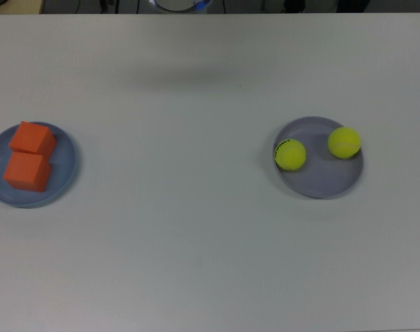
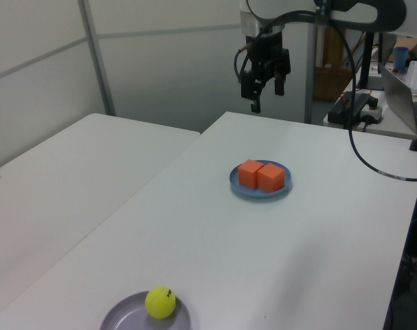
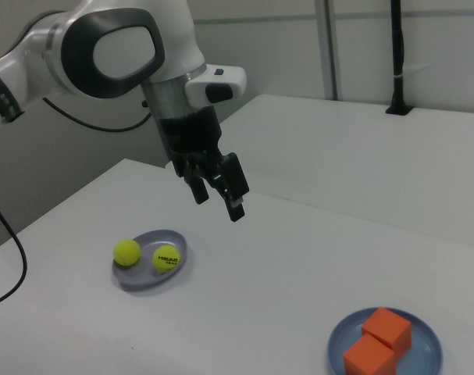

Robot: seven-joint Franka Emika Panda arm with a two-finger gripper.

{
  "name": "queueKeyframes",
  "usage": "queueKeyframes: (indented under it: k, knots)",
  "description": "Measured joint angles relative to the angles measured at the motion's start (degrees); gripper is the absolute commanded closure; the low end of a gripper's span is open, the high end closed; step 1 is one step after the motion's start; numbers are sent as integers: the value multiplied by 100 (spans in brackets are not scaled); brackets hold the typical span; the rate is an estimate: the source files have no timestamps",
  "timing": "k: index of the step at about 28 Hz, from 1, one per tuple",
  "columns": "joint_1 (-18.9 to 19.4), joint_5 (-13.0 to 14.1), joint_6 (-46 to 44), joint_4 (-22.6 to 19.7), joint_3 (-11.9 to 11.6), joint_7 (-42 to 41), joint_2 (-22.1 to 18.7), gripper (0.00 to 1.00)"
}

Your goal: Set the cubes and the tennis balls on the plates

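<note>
Two orange cubes (image 1: 32, 138) (image 1: 28, 171) sit side by side on the light blue plate (image 1: 66, 166) at the top view's left. Both tennis balls (image 1: 290, 154) (image 1: 344, 142) rest on the lavender-grey plate (image 1: 324, 178) at the top view's right. In the right view the ball (image 3: 166, 258) lettered "HEAD" lies beside the plain ball (image 3: 127, 251). My gripper (image 3: 218, 199) hangs open and empty high above the table's far side, between the two plates; it is out of the top view. The left view shows the gripper (image 2: 265, 95) higher in the picture than the cubes (image 2: 261, 175).
The white table (image 1: 196, 242) carries only the two plates. A second white table (image 2: 57, 179) adjoins it on the left view's left. Cables, a laptop and clutter (image 2: 393, 75) stand at the left view's right, off the table.
</note>
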Motion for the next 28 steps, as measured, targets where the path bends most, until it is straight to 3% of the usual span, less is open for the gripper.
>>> queueKeyframes:
  k: [28]
  knots:
    - [-125, 10, 0, -2, 1, -212, 0, 0]
